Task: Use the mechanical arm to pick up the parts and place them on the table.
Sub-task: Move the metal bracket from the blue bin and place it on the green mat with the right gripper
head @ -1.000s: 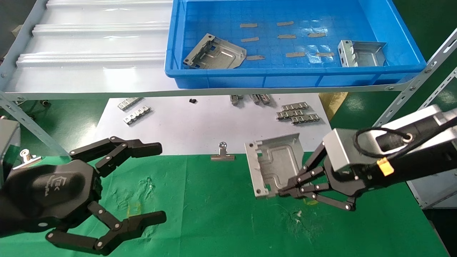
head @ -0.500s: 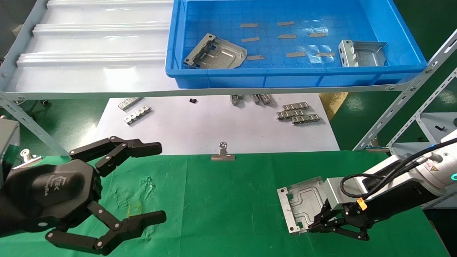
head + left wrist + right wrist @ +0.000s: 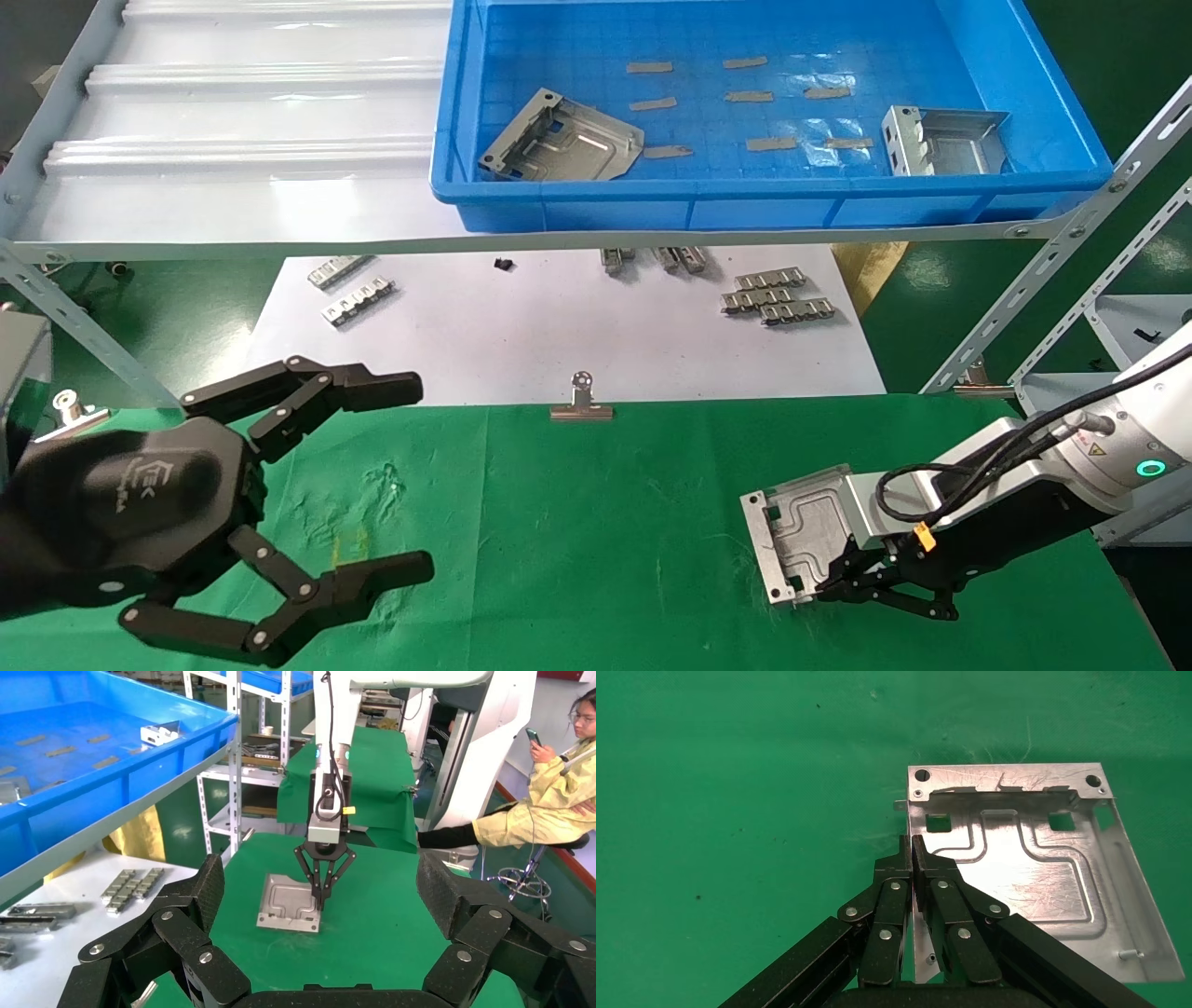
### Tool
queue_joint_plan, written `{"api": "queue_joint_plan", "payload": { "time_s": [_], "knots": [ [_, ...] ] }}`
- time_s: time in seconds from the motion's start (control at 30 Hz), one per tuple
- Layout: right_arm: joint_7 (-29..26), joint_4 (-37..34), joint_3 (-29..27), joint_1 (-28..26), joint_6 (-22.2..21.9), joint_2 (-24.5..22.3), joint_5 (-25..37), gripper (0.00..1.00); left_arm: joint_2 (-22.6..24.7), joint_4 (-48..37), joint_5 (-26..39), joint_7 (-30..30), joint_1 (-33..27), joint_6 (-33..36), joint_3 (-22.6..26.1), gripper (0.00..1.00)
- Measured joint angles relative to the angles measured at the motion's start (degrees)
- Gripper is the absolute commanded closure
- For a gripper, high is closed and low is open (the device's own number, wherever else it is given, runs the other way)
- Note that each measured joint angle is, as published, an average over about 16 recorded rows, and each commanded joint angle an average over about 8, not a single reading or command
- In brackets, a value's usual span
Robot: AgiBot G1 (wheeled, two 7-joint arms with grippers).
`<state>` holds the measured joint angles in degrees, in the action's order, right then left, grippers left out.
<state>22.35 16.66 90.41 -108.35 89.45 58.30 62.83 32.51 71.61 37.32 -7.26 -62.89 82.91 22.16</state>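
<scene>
Silver plate (image 3: 805,536) low on green table (image 3: 577,522), right side, rim edge pinched between closed fingers (image 3: 912,874) of right gripper (image 3: 819,589); whether plate rests fully on cloth, cannot tell. Left gripper (image 3: 391,475) hovers over table's left side, fingers spread wide, holding nothing. Two more plates (image 3: 563,140) lie in blue tray (image 3: 745,210) on shelf.

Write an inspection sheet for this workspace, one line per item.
Surface: green cloth table, scuffed.
Job's things: one part low on the cloth, pinched at its edge; two parts in the blue tray.
Clutter: binder clip, ribbed strips on white sheet.
End effectors: right end effector shut on the part; left end effector open, idle.
Cables: black cable on right wrist.
Surroundings: seated person, shelving.
</scene>
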Motion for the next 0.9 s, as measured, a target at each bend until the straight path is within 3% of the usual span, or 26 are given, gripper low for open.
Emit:
{"api": "queue_joint_plan", "payload": {
  "time_s": [0.27, 0.33, 0.4, 0.57, 0.63, 0.9],
  "knots": [
    [2.92, -5.75, 0.08, 1.0, -1.1, 2.29, -0.25, 1.0, 0.0, 0.0, 0.0, 0.0, 0.0, 0.0, 0.0, 0.0],
    [3.41, -6.95, 0.02, 1.27, -1.42, 2.75, -0.38, 0.96, 0.0, 0.0, 0.0, 0.0, 0.0, 0.0, 0.0, 0.0],
    [3.83, -8.02, -0.02, 1.53, -1.69, 3.21, -0.46, 0.81, 0.0, 0.0, 0.0, 0.0, 0.0, 0.0, 0.0, 0.0],
    [4.72, -10.17, -0.06, 2.0, -2.29, 4.26, -0.52, 0.2, 0.0, 0.0, 0.0, 0.0, 0.0, 0.0, 0.0, 0.0],
    [5.11, -10.84, -0.05, 2.12, -2.55, 4.6, -0.49, 0.03, 0.0, 0.0, 0.0, 0.0, 0.0, 0.0, 0.0, 0.0],
    [6.59, -12.28, 0.25, 1.68, -2.13, 5.71, -0.03, 0.0, 0.0, 0.0, 0.0, 0.0, 0.0, 0.0, 0.0, 0.0]
  ]
}}
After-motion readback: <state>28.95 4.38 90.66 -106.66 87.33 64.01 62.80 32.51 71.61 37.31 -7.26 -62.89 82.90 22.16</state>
